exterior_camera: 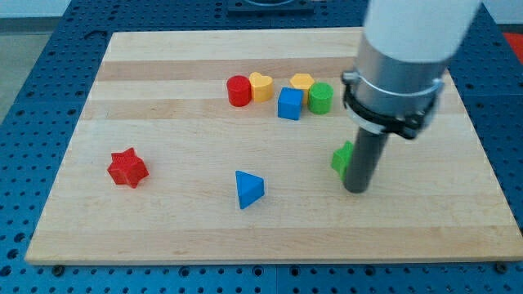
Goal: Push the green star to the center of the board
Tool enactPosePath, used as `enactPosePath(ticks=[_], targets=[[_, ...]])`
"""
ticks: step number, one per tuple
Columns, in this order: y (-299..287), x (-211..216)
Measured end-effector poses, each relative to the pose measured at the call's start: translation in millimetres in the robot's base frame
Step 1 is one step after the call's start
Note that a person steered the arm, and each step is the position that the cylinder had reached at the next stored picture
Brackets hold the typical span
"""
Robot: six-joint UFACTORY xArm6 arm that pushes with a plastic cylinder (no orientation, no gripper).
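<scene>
Landmark: blue cube [289,104]
Red blocks: two, a red cylinder [239,91] to the cube's left and a red star [127,167] far to its lower left
Yellow blocks: two, a yellow heart [261,86] at the cube's upper left and a yellow block [301,81] just above it
Green blocks: two, a green cylinder [320,98] at the cube's right and a green star [342,157] below and right, partly hidden
Blue blocks: two, the cube and a blue triangle [248,189] below it
Blocks in all: eight
Boards: one wooden board [163,220]
Rods: one, my tip [355,189] below and right of the cube

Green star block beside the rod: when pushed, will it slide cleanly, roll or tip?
The green star block looks low and flat-based, so it probably slides across the smooth wooden board rather than tipping. My tip sits against its right side, largely hiding it; an off-centre push on its points may spin it.
</scene>
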State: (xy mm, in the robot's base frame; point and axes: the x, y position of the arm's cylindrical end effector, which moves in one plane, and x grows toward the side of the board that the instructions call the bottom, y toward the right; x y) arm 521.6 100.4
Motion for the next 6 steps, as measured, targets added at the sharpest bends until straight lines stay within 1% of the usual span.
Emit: enactPosePath(ticks=[1, 2, 3, 4, 5, 6], targets=[[-22, -30], [-10, -13], [46, -10], [66, -35], [53, -58], [-2, -58]])
